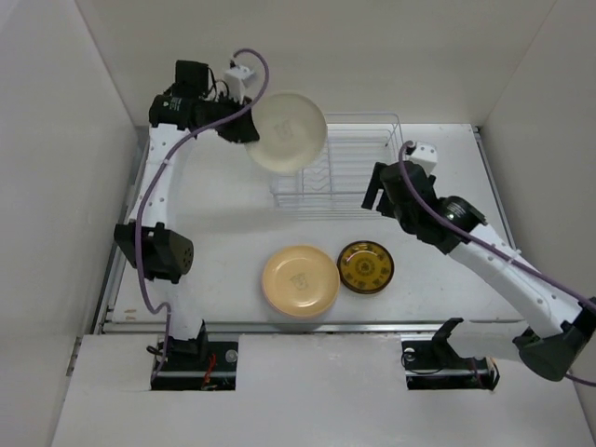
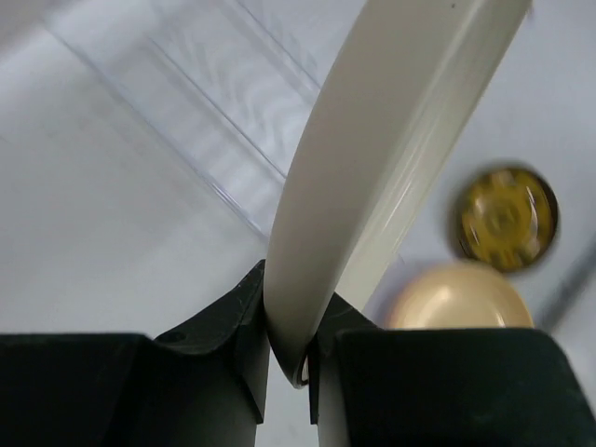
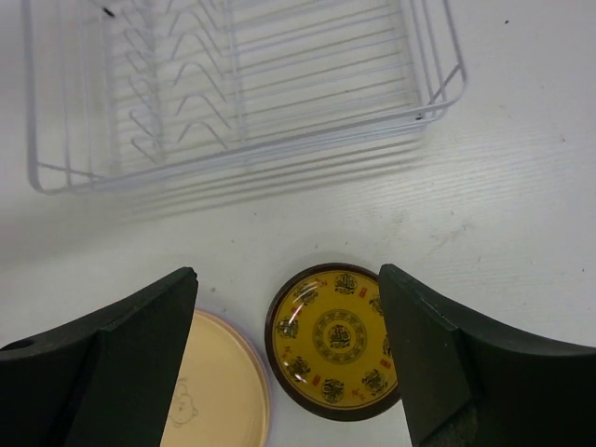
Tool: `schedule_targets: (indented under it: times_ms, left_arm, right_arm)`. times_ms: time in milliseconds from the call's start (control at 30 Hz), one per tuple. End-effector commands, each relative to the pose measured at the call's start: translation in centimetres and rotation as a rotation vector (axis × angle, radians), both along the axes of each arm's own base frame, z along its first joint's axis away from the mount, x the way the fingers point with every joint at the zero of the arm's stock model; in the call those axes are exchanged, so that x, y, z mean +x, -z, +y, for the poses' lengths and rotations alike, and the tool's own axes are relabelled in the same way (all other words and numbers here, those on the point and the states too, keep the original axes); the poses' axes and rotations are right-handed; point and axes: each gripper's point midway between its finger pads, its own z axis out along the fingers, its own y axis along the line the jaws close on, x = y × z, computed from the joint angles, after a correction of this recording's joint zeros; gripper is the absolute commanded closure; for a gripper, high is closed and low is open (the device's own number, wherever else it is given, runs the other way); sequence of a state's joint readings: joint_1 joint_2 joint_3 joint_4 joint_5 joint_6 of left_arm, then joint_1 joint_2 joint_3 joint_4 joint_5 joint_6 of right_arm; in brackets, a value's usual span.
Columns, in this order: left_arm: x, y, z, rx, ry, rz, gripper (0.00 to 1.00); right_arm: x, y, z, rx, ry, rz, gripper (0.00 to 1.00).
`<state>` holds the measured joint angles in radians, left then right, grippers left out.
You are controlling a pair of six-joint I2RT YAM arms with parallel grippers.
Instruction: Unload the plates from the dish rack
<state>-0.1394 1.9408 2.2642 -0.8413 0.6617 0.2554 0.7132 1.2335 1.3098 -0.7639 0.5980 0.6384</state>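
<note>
The tan plate (image 1: 300, 279) and amber plate (image 1: 365, 267) lie side by side on the tabletop (image 1: 223, 233) at 6 o'clock of the rack (image 1: 358, 158). The rack looks empty, so only the cream plate (image 1: 287, 130) seems left to set down. The left gripper (image 2: 291, 326) is clamped on its rim, holding it aloft at the rack's 10 o'clock, while the right gripper (image 3: 287, 275) hovers spread apart near 5 o'clock.

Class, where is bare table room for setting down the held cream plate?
Bare table left of the yellow-tan plate and right of the amber patterned plate. Crowded: those two lie close; the right gripper hangs over the strip before the dish rack.
</note>
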Motion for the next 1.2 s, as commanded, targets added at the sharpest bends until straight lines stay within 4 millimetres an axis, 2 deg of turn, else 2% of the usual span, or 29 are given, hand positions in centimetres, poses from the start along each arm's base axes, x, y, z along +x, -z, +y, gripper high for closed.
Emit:
schedule_targets:
  times_ms: [0,67,100,133,167,200,300,433,600,667,867,967,1167]
  left_arm:
    - [-17.1,8.1,-1.4,0.136,0.378,0.588,1.00]
    - [-20.6,9.9,-2.4,0.162,0.469,0.728,1.00]
    - [-22.0,11.9,-2.5,0.185,0.475,0.833,1.00]
    - [-22.8,12.7,-2.5,0.225,0.488,0.862,1.00]
    - [-23.4,13.6,-2.7,0.251,0.511,0.889,1.00]
    - [-24.5,14.3,-3.3,0.288,0.549,0.905,1.00]
    - [-25.4,16.5,-3.8,0.396,0.560,0.937,1.00]
    - [-26.7,18.0,-3.9,0.466,0.594,0.992,1.00]
    - [-28.1,19.1,-2.3,0.572,0.610,1.082,0.98]
    - [-28.5,19.4,-2.2,0.619,0.626,1.078,0.91]
    - [-28.0,19.8,-0.8,0.728,0.598,1.057,0.68]
    - [-27.9,19.9,-0.4,0.757,0.584,1.053,0.35]
    - [-28.0,20.1,-0.2,0.782,0.590,1.054,0.04]
  right_arm:
    - [-1.4,-2.6,-2.2,0.094,0.105,-0.063,0.15]
    - [-2.4,-2.3,-3.0,0.097,0.114,-0.051,0.15]
    - [-2.7,-2.4,-3.3,0.106,0.118,-0.053,0.15]
    - [-2.9,-2.7,-3.2,0.130,0.112,-0.056,0.15]
    - [-3.4,-2.1,-3.3,0.128,0.100,-0.039,0.15]
    - [-4.1,-2.5,-3.7,0.145,0.092,-0.048,0.17]
    - [-5.7,-2.3,-4.1,0.203,0.069,-0.052,0.19]
    - [-7.2,-2.4,-4.6,0.253,0.045,-0.065,0.22]
    - [-7.6,-2.6,-4.8,0.262,0.038,-0.065,0.22]
    - [-7.8,-2.4,-4.7,0.259,0.031,-0.054,0.22]
    - [-8.0,-2.3,-4.4,0.246,0.005,-0.050,0.22]
    - [-7.8,-2.2,-4.1,0.240,-0.009,-0.044,0.22]
    - [-7.8,-1.9,-3.8,0.227,-0.022,-0.037,0.22]
